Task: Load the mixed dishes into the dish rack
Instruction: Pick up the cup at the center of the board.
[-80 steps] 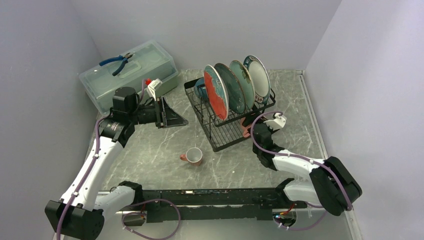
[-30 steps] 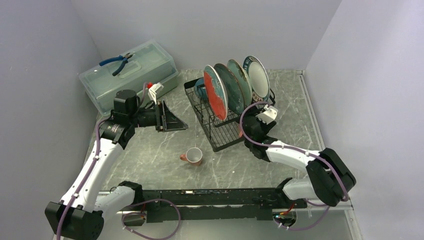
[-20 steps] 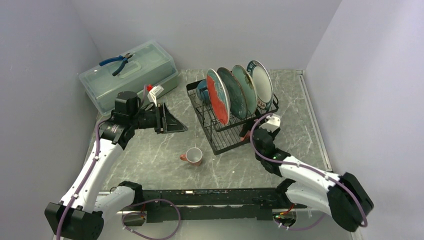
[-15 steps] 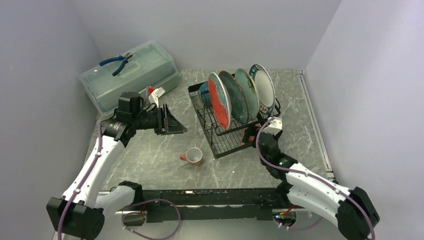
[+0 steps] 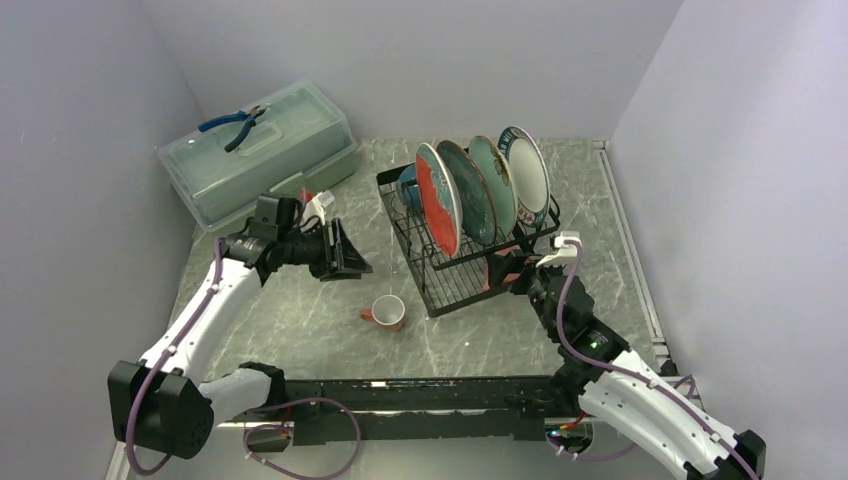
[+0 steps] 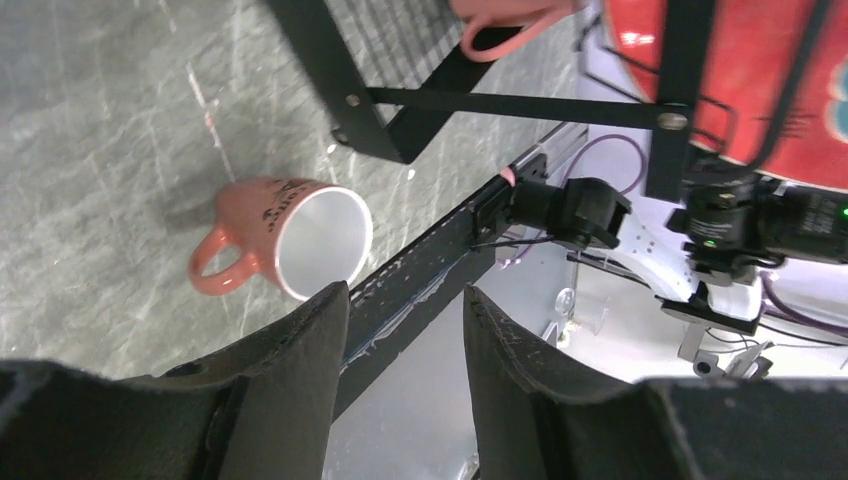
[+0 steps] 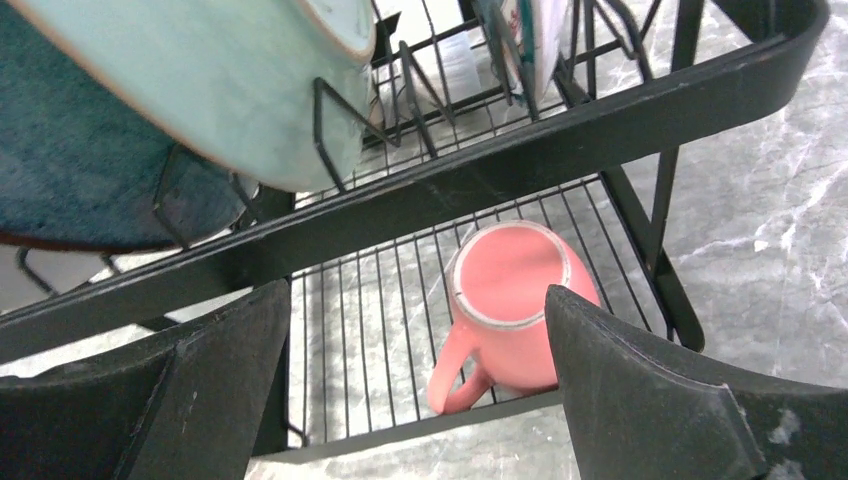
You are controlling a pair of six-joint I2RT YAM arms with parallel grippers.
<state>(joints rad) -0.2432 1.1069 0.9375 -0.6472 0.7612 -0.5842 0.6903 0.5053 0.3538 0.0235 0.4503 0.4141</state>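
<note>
The black wire dish rack [image 5: 452,283] holds a red floral plate [image 5: 437,200], a teal plate [image 5: 463,195], a pale green plate [image 5: 492,183] and a white plate [image 5: 526,176], all upright. A small blue bowl [image 5: 407,185] sits behind them. One pink mug [image 7: 512,300] stands upside down in the rack's [image 7: 500,170] near right corner. My right gripper [image 7: 420,300] is wide open just in front of that mug, clear of it. A second pink mug [image 6: 290,243] stands upright on the table [image 5: 386,313]. My left gripper [image 6: 405,300] hovers above and left of it, jaws apart and empty.
A translucent pale green lidded box [image 5: 265,152] stands at the back left with blue pliers [image 5: 232,125] on its lid. Grey walls close in the left, back and right sides. The black mounting rail [image 5: 420,392] runs along the near edge.
My right arm has drawn back from the rack toward the near edge, and the mug stays in the rack. The rack shifted slightly right. My left gripper moved nearer and tilted down over the table mug.
</note>
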